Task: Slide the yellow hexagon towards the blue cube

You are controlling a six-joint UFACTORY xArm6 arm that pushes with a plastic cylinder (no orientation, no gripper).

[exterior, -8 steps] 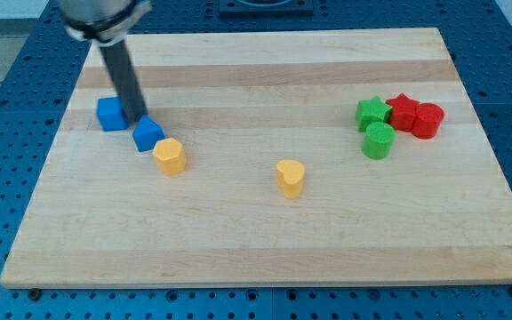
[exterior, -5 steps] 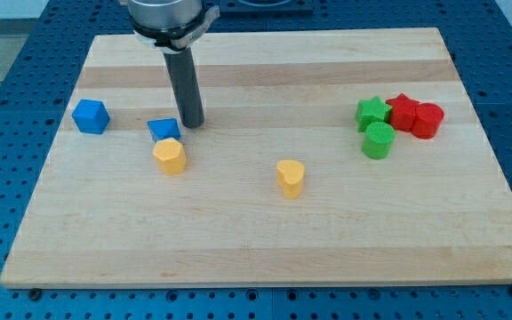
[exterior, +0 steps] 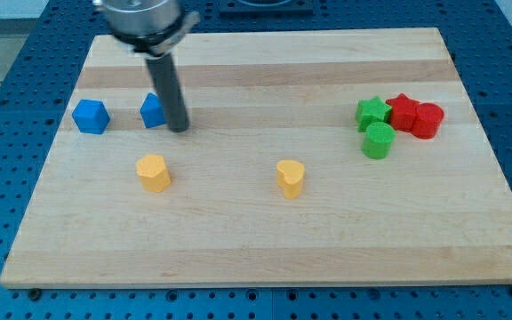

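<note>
The yellow hexagon lies left of the board's middle. The blue cube sits near the left edge, above and to the left of the hexagon. A second blue block stands to the right of the cube, partly hidden by my rod. My tip rests on the board against that block's right side, above and slightly right of the hexagon and apart from it.
A yellow heart-like block lies near the middle of the wooden board. At the right a green star, a green cylinder, a red star and a red cylinder are clustered together.
The blue cube slid left early on. Since then the second blue block moved up and left, the yellow hexagon shifted down and left, and my tip moved slightly left.
</note>
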